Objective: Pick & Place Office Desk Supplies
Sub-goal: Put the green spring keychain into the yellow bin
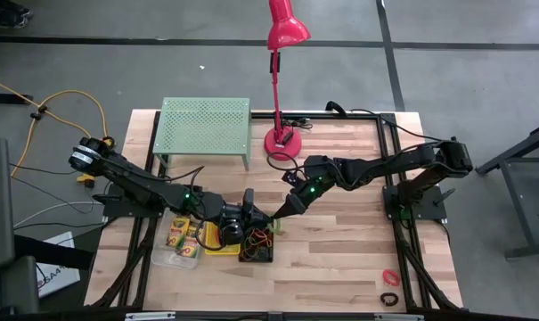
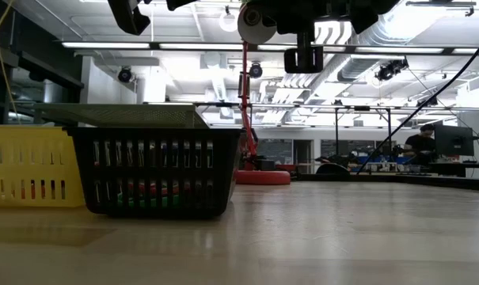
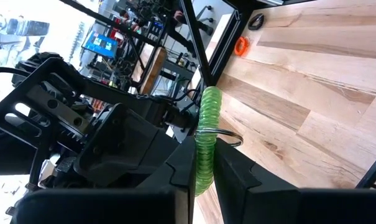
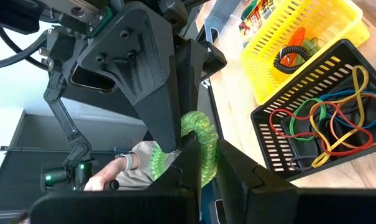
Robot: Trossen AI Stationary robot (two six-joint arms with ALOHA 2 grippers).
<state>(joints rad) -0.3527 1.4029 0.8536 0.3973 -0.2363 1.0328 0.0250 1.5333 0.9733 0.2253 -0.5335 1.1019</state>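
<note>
Both grippers, left gripper (image 3: 203,186) and right gripper (image 4: 203,177), have jaws closed on one green coil loop (image 3: 206,137) above the black mesh bin (image 1: 256,245), apparently mid-handover; next, one must release before the drop.
</note>
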